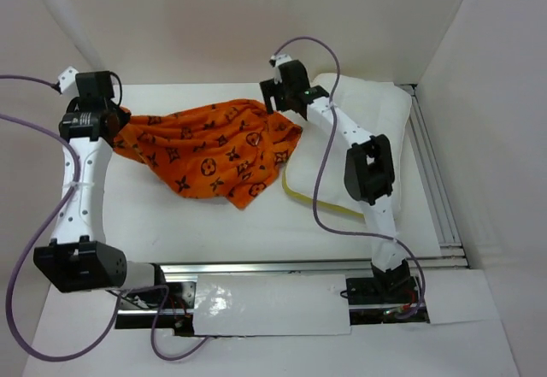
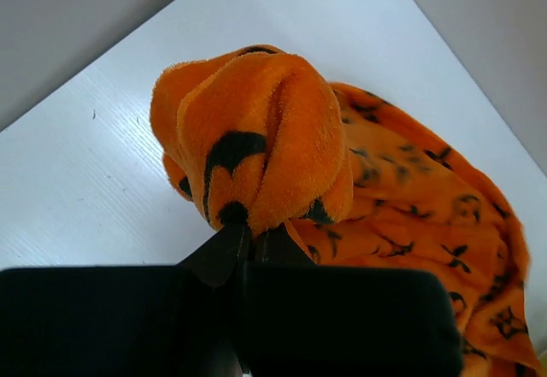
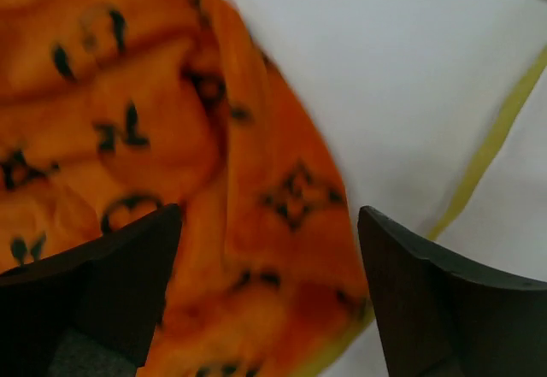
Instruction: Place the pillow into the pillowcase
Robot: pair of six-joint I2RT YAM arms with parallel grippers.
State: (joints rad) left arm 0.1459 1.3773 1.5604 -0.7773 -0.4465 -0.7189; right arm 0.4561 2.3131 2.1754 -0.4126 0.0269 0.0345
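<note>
Your left gripper clamps a pillowcase corner, far left; your right gripper gapes empty over its edge at the pillow. Likely opening the case: grab that hem next.

No words or numbers can be read. The pillowcase bears dark printed signs: four-point flowers, stars, circled flowers and a monogram mark whose letters are too blurred to tell. A pale sticker on the left arm is illegible.
</note>
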